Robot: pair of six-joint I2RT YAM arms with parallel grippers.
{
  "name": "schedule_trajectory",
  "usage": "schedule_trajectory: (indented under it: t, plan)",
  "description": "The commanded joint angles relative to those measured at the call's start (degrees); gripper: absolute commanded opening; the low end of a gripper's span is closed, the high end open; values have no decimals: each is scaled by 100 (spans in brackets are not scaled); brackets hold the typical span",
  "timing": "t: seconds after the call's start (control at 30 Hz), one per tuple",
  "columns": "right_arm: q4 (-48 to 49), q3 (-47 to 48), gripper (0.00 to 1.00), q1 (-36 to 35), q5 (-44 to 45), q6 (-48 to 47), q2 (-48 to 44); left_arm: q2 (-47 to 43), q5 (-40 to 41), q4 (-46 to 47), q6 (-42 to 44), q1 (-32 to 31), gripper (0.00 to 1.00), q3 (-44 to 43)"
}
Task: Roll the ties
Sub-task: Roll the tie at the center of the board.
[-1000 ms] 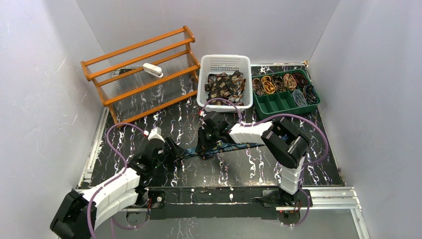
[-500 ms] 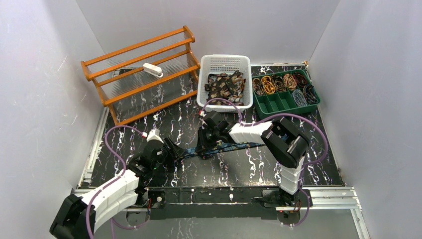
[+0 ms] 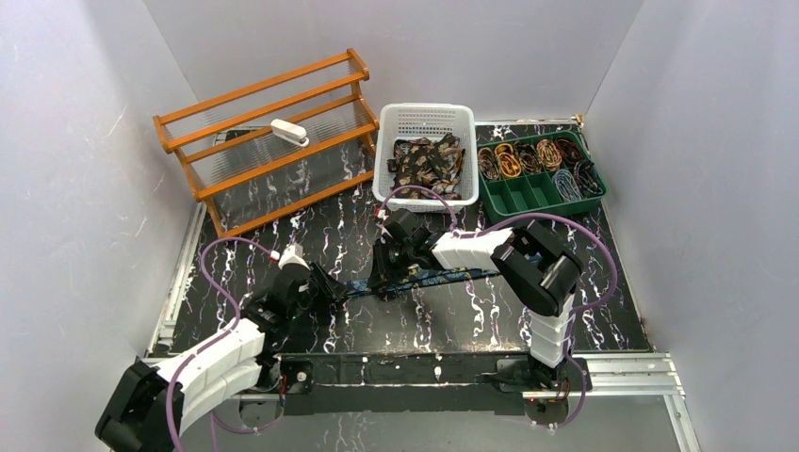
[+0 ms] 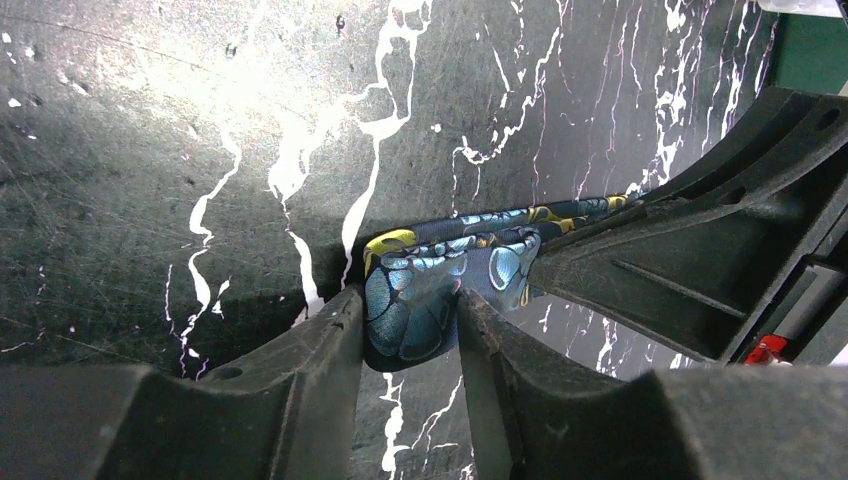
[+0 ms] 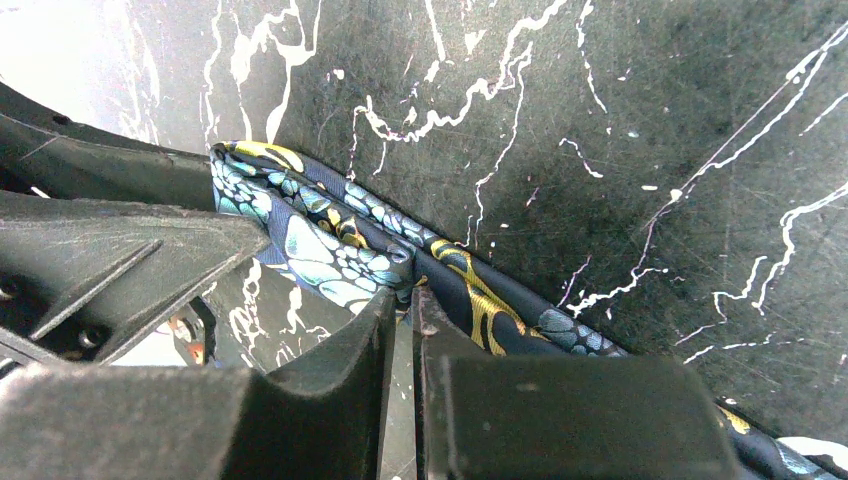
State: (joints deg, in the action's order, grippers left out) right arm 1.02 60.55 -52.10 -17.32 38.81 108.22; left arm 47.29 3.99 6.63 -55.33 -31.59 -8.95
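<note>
Your left gripper (image 4: 408, 300) is closed partway onto the folded end of the dark blue, teal-and-gold paisley fabric necktie (image 4: 480, 262). Your right gripper (image 5: 400, 295) is almost closed at the fold's edge, hold uncertain. The rest trails along the black white-veined table (image 4: 150, 150). If either pinch slips, the fold springs open.

Blue teal-gold paisley tie (image 4: 430, 290), black white-veined table (image 3: 311, 226), green tray (image 3: 524, 195)
</note>
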Motion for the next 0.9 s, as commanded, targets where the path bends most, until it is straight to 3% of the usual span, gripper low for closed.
schedule_trajectory:
  t: [0.0,0.17,0.4,0.57,0.87]
  plan:
    - [-478,-61,21,6,310,-145,318,62,94,-100,-52,31,37,156]
    - [-502,-61,21,4,302,-163,304,18,208,-87,-103,31,34,166]
    - [-491,15,25,6,133,-295,238,-211,329,-170,-70,31,20,133]
    - [-737,254,26,7,180,-495,204,-493,499,-399,54,31,1,20]
    - [-638,363,25,6,124,-226,143,-194,508,-773,350,31,0,-275]
